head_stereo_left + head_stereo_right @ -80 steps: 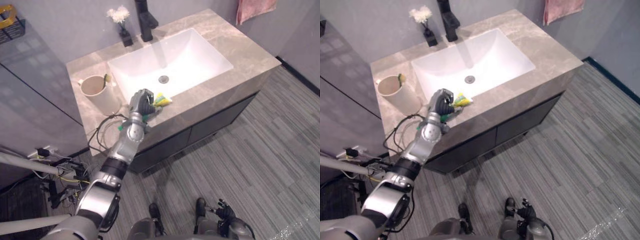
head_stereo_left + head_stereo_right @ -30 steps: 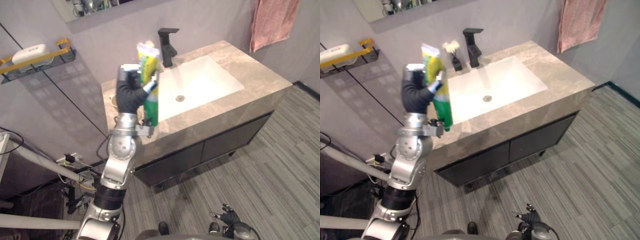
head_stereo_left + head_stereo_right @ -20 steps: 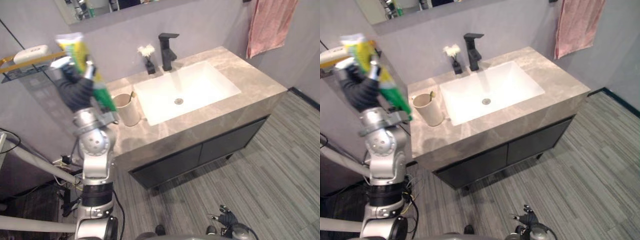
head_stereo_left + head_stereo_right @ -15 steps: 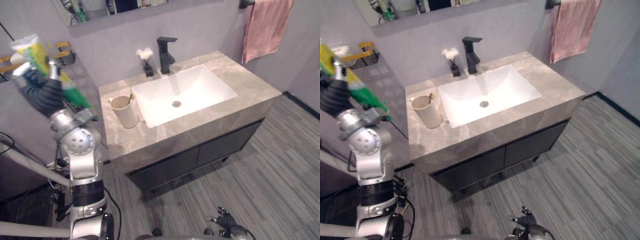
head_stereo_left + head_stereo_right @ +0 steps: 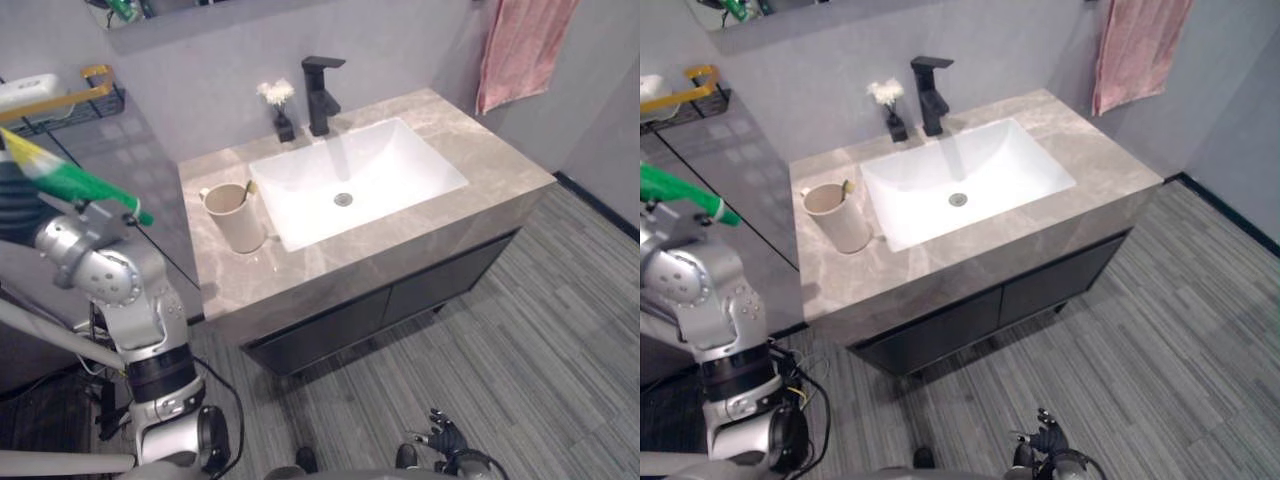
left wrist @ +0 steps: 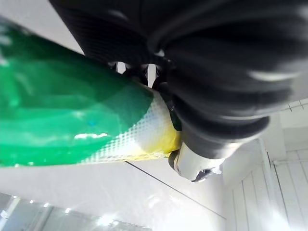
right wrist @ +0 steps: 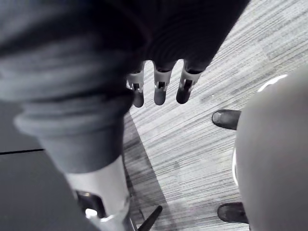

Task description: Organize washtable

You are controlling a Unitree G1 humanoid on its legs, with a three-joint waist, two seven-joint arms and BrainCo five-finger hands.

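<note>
The left hand [image 6: 216,91] is closed round the green-and-yellow tube [image 5: 72,181], held up at the far left, well left of the washtable [image 5: 490,190]. The tube lies nearly level, its narrow green end pointing right and slightly down toward the cup [image 5: 236,216]. The right hand [image 7: 166,57] hangs low near the floor, fingers relaxed.

One desk [image 5: 500,175] carries one sink [image 5: 385,160], one black tap [image 5: 320,95], one small vase [image 5: 285,128] of white flowers and one beige cup [image 5: 238,222]. Elsewhere there is one green and yellow tube [image 5: 70,178], one pink towel [image 5: 525,45], and one wall shelf [image 5: 95,92] with one white bar [image 5: 28,88].
</note>
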